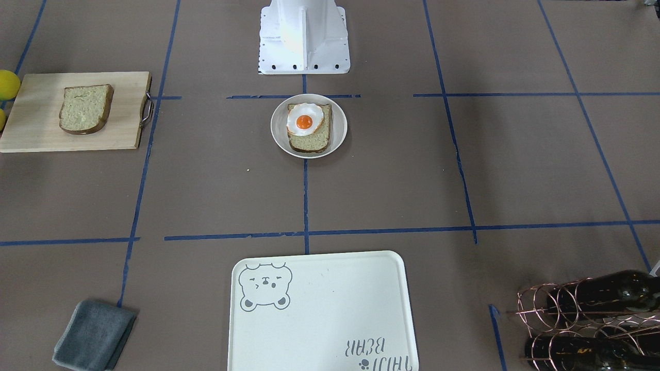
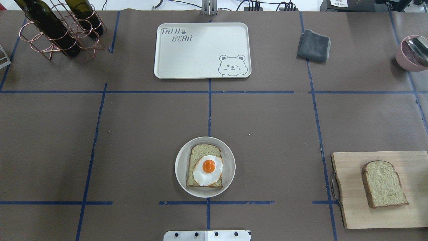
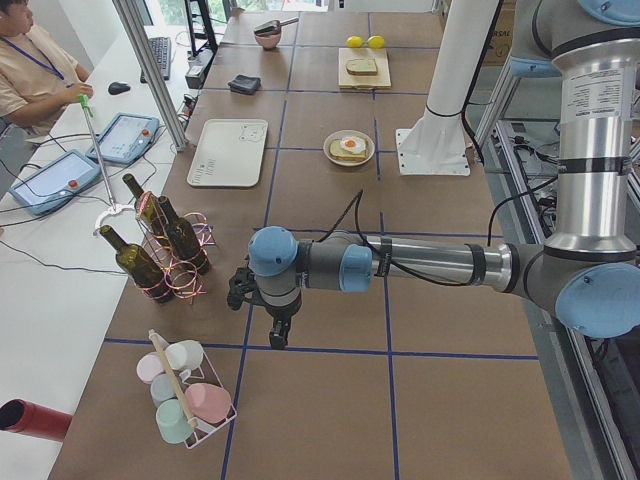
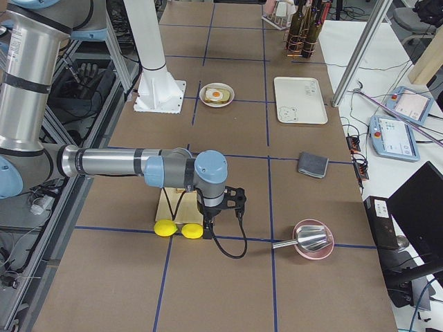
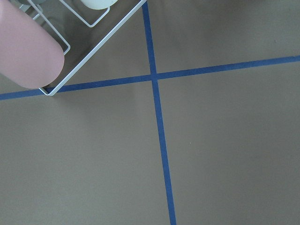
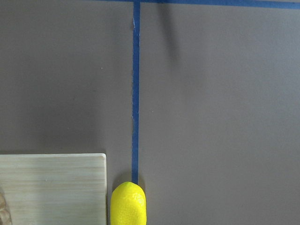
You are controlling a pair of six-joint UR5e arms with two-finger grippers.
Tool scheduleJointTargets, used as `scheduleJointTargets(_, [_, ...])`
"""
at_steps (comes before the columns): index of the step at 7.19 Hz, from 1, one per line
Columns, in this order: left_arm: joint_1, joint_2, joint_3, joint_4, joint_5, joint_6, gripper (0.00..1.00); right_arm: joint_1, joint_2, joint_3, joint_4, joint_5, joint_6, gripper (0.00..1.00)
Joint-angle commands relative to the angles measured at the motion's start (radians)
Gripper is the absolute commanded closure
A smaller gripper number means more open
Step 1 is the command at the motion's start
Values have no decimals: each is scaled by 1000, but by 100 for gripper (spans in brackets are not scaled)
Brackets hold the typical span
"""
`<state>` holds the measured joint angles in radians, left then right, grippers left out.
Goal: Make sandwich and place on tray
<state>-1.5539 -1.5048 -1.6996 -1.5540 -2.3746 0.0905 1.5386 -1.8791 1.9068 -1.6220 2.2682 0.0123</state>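
A round white plate (image 2: 181,167) sits low in the centre of the overhead view. It holds one bread slice (image 2: 204,150), and a fried egg (image 2: 208,169) lies on that slice toward its lower right corner, the yolk facing up. The second bread slice (image 2: 383,184) lies flat by itself on the wooden cutting board (image 2: 351,194) at the lower right, well apart from the plate. The tray (image 2: 200,50) is at the top centre of that view, beyond the plate, and its surface shows only the bear drawing and the lettering. A folded grey cloth (image 2: 313,46) lies to the right of the tray. In the upper left corner, a copper wire rack (image 2: 40,43) holds dark bottles (image 2: 45,20) lying tilted. At the right edge, a pink bowl (image 2: 406,62) has a metal spoon (image 2: 419,48) resting in it. The left wrist view shows a white wire basket (image 5: 101,42) at its upper left with pastel cups (image 5: 28,51) lying in it. Two lemons (image 4: 166,228) lie just beside the end of the cutting board. The left gripper (image 3: 277,335) points down over the table near the basket, and the right gripper (image 4: 208,214) hangs above the lemons. Both show only in the side views, so I cannot tell whether their fingers are apart or together.
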Motion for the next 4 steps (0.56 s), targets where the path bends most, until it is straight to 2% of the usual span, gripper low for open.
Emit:
scheduleJointTargets(1, [-2,0,-12,0,-3,0,0,0,0,1,-1,1,0,0])
scheduleJointTargets(4, [0,2,-14,0,-6,0,0,-3,24,-5,20,5,14,0])
